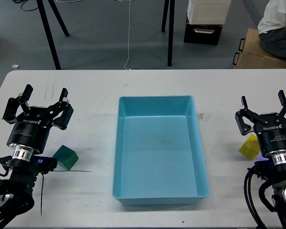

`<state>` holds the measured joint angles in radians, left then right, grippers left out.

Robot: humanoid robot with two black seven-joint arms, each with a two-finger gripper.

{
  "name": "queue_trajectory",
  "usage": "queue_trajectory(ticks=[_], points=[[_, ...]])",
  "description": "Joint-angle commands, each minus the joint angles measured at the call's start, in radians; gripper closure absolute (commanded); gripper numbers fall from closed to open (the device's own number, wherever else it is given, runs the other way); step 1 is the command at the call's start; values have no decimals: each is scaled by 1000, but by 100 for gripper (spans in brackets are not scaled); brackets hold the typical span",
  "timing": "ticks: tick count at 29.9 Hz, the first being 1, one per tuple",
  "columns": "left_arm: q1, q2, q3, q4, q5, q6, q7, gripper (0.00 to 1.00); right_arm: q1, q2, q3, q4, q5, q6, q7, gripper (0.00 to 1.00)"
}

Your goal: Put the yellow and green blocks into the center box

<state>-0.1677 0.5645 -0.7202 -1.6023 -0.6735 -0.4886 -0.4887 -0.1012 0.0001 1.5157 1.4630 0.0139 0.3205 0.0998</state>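
Nothing of the task looks done: the light blue center box (160,193) sits in the middle of the white table (95,86) with its floor bare, and both cubes lie outside it on the tabletop. The green block (66,157) rests to the left of the box, just beside the left gripper (44,94), whose fingers are spread apart and hold nothing. The yellow block (248,146) sits well to the right of the box, partly hidden behind the right gripper (263,101), which is likewise spread wide and empty. Both pick-ups and both placements into the tray appear to remain.
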Motion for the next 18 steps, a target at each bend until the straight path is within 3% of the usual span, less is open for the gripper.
queue_trajectory(ticks=[1, 8, 11, 16, 18], points=[[0, 2, 5, 1, 0, 0, 0, 0, 0, 0, 8, -1, 0, 2, 1, 1], [4, 2, 11, 25, 2, 0, 0, 0, 21, 0, 18, -13, -69, 14, 8, 1], [2, 2, 11, 30, 2, 0, 0, 0, 83, -113, 18, -27, -280, 8, 14, 1], [4, 0, 13, 31, 2, 0, 0, 0, 204, -234, 21, -27, -607, 8, 67, 1], [4, 0, 18, 31, 0, 0, 0, 0, 273, -288, 5, -24, -749, 6, 113, 1]])
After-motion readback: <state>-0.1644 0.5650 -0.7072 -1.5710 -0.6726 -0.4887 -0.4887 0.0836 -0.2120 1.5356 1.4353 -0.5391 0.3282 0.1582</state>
